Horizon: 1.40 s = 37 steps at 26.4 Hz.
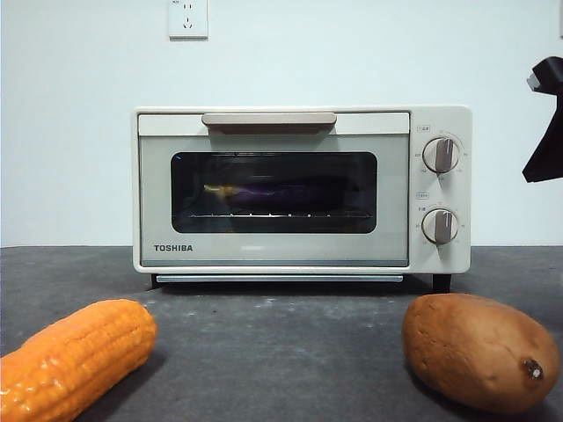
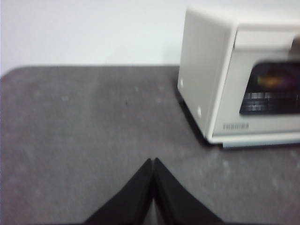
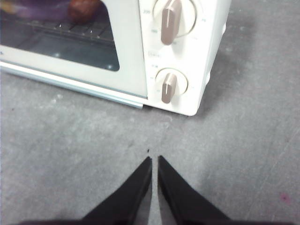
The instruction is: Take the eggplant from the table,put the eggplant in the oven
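Note:
The eggplant [image 1: 268, 194] lies on the wire rack inside the cream Toshiba oven [image 1: 299, 255], dimly visible through the dark glass of the closed door, its yellowish stem end to the left. The left wrist view catches it as a purple blur behind the glass [image 2: 276, 84]. My left gripper [image 2: 153, 161] is shut with nothing in it, above the grey table [image 2: 84, 122] to the side of the oven [image 2: 211, 93]. My right gripper [image 3: 154, 159] is shut and empty, above the table in front of the oven's knobs [image 3: 169, 21]. A black arm tip [image 1: 545, 123] shows at the right edge of the front view.
An orange corn cob [image 1: 75, 356] lies at the front left of the table [image 1: 281, 352]. A brown potato-like tuber [image 1: 479, 352] lies at the front right. A white wall with a socket [image 1: 188, 18] stands behind the oven.

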Each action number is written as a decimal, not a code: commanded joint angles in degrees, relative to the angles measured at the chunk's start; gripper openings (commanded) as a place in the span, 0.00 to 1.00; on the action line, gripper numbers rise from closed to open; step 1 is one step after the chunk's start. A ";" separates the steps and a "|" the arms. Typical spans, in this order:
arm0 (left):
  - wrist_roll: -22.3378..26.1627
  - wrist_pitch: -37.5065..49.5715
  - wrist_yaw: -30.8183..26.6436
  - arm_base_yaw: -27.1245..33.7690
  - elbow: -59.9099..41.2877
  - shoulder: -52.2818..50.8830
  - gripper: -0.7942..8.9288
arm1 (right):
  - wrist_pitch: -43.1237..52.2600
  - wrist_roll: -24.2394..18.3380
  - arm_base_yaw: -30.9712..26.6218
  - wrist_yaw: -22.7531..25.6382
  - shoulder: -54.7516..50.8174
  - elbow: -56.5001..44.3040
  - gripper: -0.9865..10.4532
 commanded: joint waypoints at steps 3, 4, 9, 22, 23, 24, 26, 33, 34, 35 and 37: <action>0.46 0.81 0.00 0.07 -4.72 0.04 0.09 | 0.90 0.57 0.22 0.22 0.22 0.39 0.09; 0.46 1.31 0.00 0.04 -4.70 -0.04 0.09 | 0.87 0.57 0.22 0.22 0.24 0.39 0.09; 0.46 1.53 0.00 0.04 -4.68 -0.02 0.09 | 0.87 0.57 0.22 0.22 0.24 0.39 0.09; 0.46 1.55 0.00 0.04 -4.68 -0.02 0.09 | 0.17 -5.64 -7.87 5.75 -21.70 0.37 0.09; 0.46 1.55 0.00 0.04 -4.68 -0.02 0.09 | 0.13 -5.62 -11.17 5.70 -24.63 0.28 0.09; 0.46 1.55 0.00 0.04 -4.68 -0.02 0.09 | 0.22 -5.62 -14.64 5.60 -27.12 -0.11 0.09; 0.46 1.55 0.00 0.04 -4.68 -0.02 0.09 | 0.24 -5.62 -19.61 5.22 -30.16 -1.66 0.09; 0.46 1.55 0.00 0.04 -4.68 -0.02 0.09 | 0.28 -5.29 -27.28 -3.34 -35.01 -10.19 0.09; 0.46 1.55 0.00 0.04 -4.68 -0.02 0.09 | 0.28 -5.16 -27.58 -4.50 -35.52 -11.63 0.09; 0.46 1.55 0.00 0.04 -4.68 -0.02 0.09 | 0.24 -5.16 -27.69 -5.49 -35.98 -13.03 0.09; 0.46 1.55 0.00 0.04 -4.68 -0.02 0.09 | 0.33 -5.07 -27.67 -6.99 -36.83 -15.47 0.09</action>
